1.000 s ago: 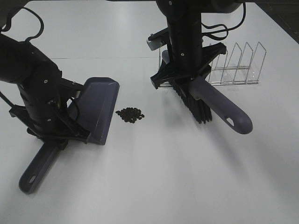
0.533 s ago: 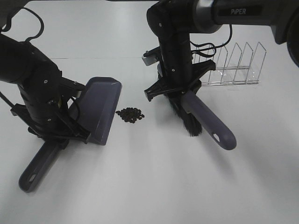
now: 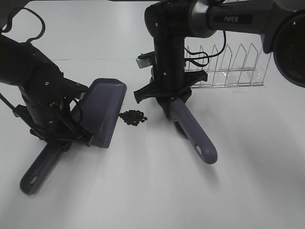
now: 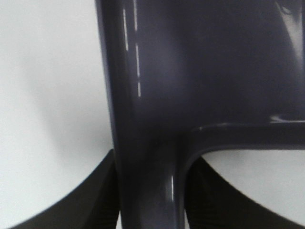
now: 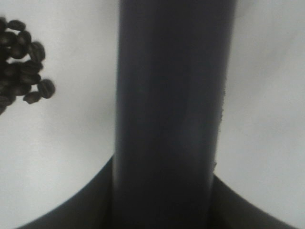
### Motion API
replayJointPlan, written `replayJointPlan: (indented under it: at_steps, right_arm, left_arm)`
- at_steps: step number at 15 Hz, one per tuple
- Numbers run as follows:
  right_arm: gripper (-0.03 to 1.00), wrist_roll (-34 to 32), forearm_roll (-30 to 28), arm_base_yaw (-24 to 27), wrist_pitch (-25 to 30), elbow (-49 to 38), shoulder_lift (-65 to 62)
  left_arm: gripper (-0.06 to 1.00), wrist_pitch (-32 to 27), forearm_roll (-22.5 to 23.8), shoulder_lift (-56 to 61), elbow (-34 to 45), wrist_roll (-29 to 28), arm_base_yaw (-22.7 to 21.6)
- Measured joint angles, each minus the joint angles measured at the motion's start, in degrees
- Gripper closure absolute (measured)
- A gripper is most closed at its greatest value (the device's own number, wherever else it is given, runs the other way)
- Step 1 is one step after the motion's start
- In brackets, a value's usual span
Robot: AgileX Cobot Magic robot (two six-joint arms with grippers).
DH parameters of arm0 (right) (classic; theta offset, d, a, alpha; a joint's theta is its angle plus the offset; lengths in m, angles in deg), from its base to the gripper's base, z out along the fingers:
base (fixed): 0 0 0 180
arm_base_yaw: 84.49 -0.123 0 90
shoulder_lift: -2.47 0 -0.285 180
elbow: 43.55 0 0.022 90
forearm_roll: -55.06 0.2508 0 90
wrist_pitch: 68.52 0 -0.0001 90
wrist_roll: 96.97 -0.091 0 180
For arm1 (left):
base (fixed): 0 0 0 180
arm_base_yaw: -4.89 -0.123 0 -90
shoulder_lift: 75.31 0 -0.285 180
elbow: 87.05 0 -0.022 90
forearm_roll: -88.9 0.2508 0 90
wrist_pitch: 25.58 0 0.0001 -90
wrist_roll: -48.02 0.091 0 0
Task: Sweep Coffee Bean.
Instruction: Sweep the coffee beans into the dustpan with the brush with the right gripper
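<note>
One white surface point(image 3: 143, 195) carries everything. Two dark arms work over it, left arm point(image 3: 33, 81) and right arm point(image 3: 167, 43).

- Clear wire rack point(image 3: 228, 67): behind the right arm, not involved.
- Purple dustpan point(image 3: 102, 112): left claw point(image 4: 150, 202) clenched on its handle, dark fingers point(image 4: 97, 202) either side of the neck in the wrist view. Mouth faces the pile. Pan looks tilted; cannot tell whether the front lip lies flat on the surface.
- Purple brush point(image 3: 193, 136): right claw point(image 5: 162, 205) clenched on the handle, whose free end slopes toward the camera. Bristles mostly hidden under claw and handle.
- Coffee bean point(image 3: 133, 117): one tight heap on the surface between pan and brush, just beside the pan lip with a narrow gap, near the brush head but apart from it. Right wrist view shows the heap's edge point(image 5: 21, 62) beside the handle. No beans seen in the pan.

Judgement: sweep not yet made; brush is lined up on the far side of the heap.

Risks:
1. A lip raised off the surface would let beans roll under the pan.
2. A fast stroke could flick these light beans past the pan's ends.
3. Bristles carried too high would pass over the heap.
4. Brush pressure against the pan may shove it back, reopening the gap.
</note>
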Motion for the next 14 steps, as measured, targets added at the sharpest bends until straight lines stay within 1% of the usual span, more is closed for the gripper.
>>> replayJointPlan:
  at_steps: [5, 10, 12, 14]
  right_arm:
    - [0.68, 0.0, 6.3, -2.18, -5.79, 0.8, 0.52]
    - [0.68, 0.29, 11.17, -2.18, -6.93, 1.49, 2.52]
    - [0.68, 0.29, 8.94, -2.18, -4.98, 4.01, 2.58]
    - [0.68, -0.06, 2.06, -2.18, -1.03, 8.48, 2.64]
  left_arm:
    - [0.59, 0.34, 0.0, 0.0, 0.0, 0.06, 0.0]
    - [0.59, 0.23, 0.0, 0.0, 0.0, 0.11, 0.0]
    - [0.59, 0.23, 0.0, 0.0, 0.0, 0.11, 0.0]
    - [0.59, 0.23, 0.0, 0.0, 0.0, 0.11, 0.0]
